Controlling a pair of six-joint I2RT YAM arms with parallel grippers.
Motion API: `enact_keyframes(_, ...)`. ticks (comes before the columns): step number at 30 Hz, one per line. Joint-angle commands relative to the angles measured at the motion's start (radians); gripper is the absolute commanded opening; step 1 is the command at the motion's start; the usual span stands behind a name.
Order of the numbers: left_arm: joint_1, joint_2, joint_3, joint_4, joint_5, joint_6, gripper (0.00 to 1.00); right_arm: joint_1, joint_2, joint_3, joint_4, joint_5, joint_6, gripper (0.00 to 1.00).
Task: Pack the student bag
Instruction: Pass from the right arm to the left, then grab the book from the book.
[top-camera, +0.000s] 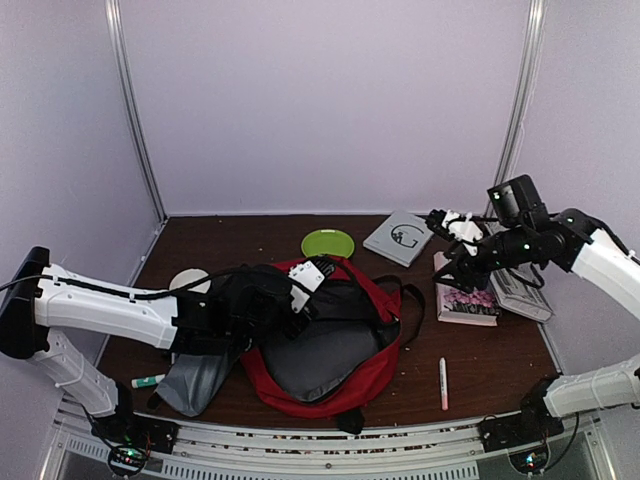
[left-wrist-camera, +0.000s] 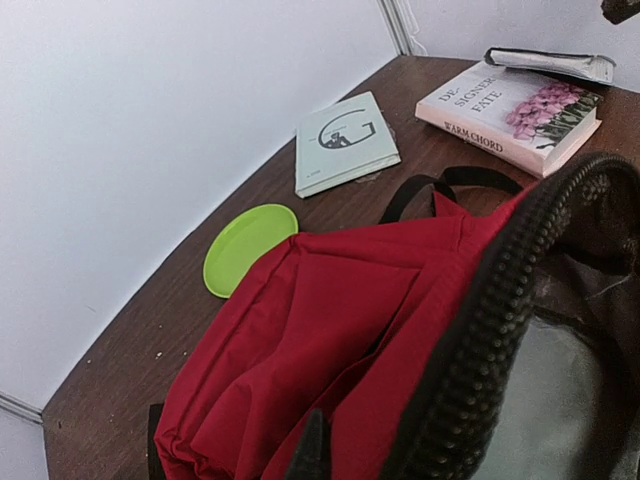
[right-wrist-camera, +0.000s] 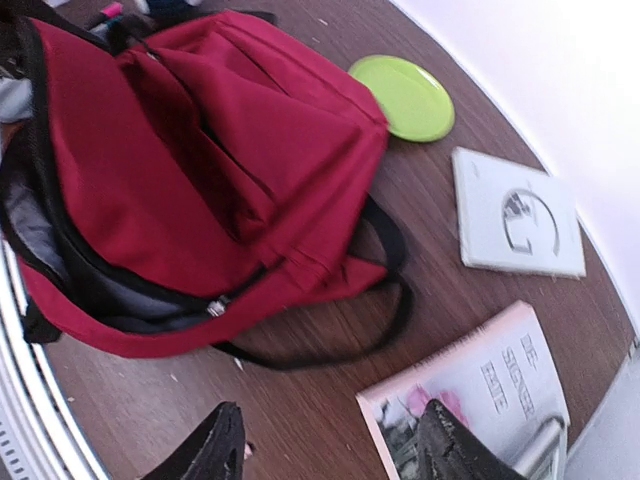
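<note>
1. Two arms are working on what looks like an early step. The student bag lies mid-table with its main zip open and grey lining showing. None of the views shows anything inside it.
2. The left gripper is at the bag's upper rim, right against the open zipper edge, and seems to be propping the mouth open. Only one finger shows in the left wrist view, so I cannot tell whether its jaws pinch the fabric or just rest there.
3. The right gripper hovers over the flowered book, which lies to the right of the bag. Its jaws are spread wide with nothing between them.
4. The step in hand is most likely fetching that book as the first thing to pack.
5. The next move calls for the right gripper to come down and close on one edge of the book. The book lies flat on the table, so one finger has to get under the edge. A grey book crowds the book's right side.
6. The book would then have to pass over the black strap and into the mouth while the left arm holds it open.
7. Two grey books, a green plate, a pen and a grey pouch are still outside the bag.
</note>
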Motion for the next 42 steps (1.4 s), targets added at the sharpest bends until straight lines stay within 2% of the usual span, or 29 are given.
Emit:
enact_keyframes(1,0.01,-0.005,0.048,0.016,0.028,-0.046,0.0,-0.197,-0.109,-0.156,-0.02,0.154,-0.066,0.62)
enact_keyframes(3,0.014,-0.002,0.062,0.001,0.036,-0.061,0.0,-0.314,-0.17,-0.245,0.002,0.225,-0.104,0.67)
enact_keyframes(5,0.017,-0.003,0.072,-0.009,0.041,-0.073,0.0,-0.371,-0.219,-0.333,0.058,0.323,-0.151,0.77)
enact_keyframes(7,0.017,-0.007,0.075,-0.014,0.048,-0.078,0.0,-0.391,-0.248,-0.408,0.109,0.419,-0.188,0.85)
enact_keyframes(11,0.024,-0.016,0.065,-0.013,0.055,-0.088,0.0,-0.406,-0.224,-0.49,0.184,0.549,-0.206,0.89)
enact_keyframes(17,0.026,-0.046,0.043,-0.008,0.052,-0.092,0.0,-0.459,-0.104,-0.522,0.293,0.642,-0.222,0.85)
enact_keyframes(27,0.028,-0.062,0.02,0.0,0.035,-0.127,0.0,-0.492,0.036,-0.572,0.463,0.656,-0.331,0.85)
enact_keyframes(34,0.028,-0.062,0.033,-0.016,0.034,-0.131,0.0,-0.543,0.131,-0.649,0.701,0.651,-0.426,0.84)
enact_keyframes(40,0.028,-0.065,0.037,-0.035,0.028,-0.134,0.0,-0.561,0.207,-0.676,0.868,0.663,-0.466,0.71)
enact_keyframes(42,0.028,-0.069,0.035,-0.038,0.026,-0.138,0.0,-0.561,0.21,-0.687,0.912,0.668,-0.483,0.63)
